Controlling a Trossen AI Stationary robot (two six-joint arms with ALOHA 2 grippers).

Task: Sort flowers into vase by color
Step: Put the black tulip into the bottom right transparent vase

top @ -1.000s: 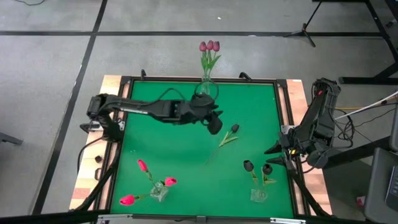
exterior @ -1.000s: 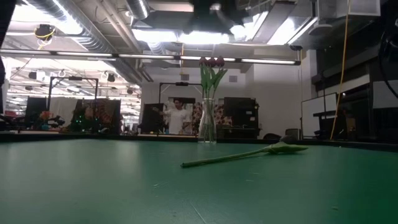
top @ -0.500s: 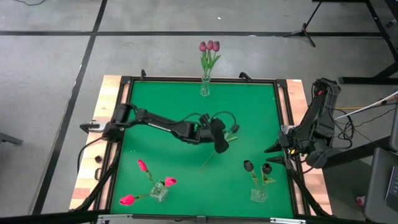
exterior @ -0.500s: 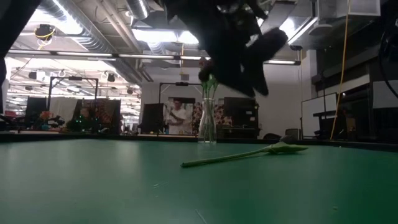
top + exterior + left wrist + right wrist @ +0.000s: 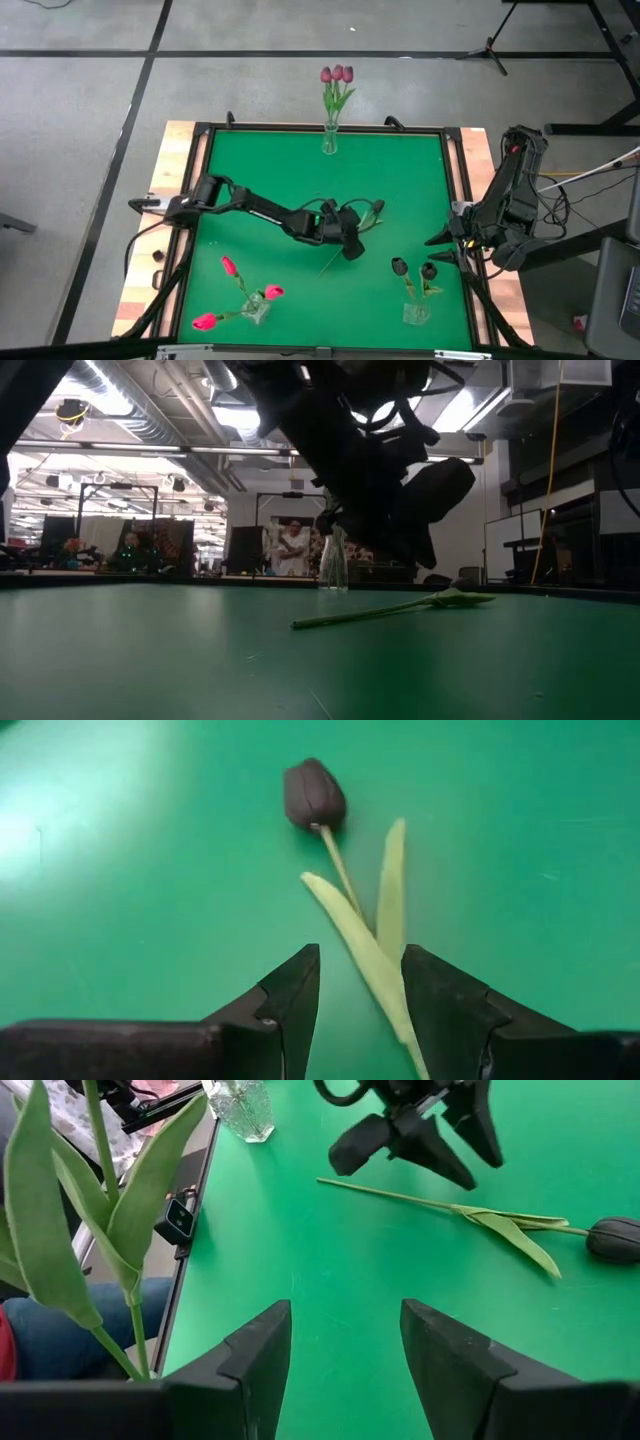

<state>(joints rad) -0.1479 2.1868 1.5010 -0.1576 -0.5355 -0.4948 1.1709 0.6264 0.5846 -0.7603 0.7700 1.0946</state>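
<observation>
A near-black tulip (image 5: 377,207) lies flat on the green table, its stem (image 5: 330,262) running toward the near edge. My left gripper (image 5: 350,240) hovers open above it. In the left wrist view its fingers (image 5: 360,995) stand on either side of the stem and leaf (image 5: 385,910), behind the head (image 5: 313,793). The low view shows the stem (image 5: 370,613) on the table, below the gripper. My right gripper (image 5: 440,248) waits open at the table's right edge, empty (image 5: 345,1350).
A glass vase (image 5: 329,140) with three mauve tulips stands at the far edge. A vase (image 5: 255,305) with three pink tulips stands near left. A vase (image 5: 415,312) with two near-black tulips stands near right, beside my right gripper. Bare green table lies at the left.
My left gripper has swung from beside the far vase toward the near edge and a little right. It has come down over the lying near-black tulip. The tulip has stayed where it was.
</observation>
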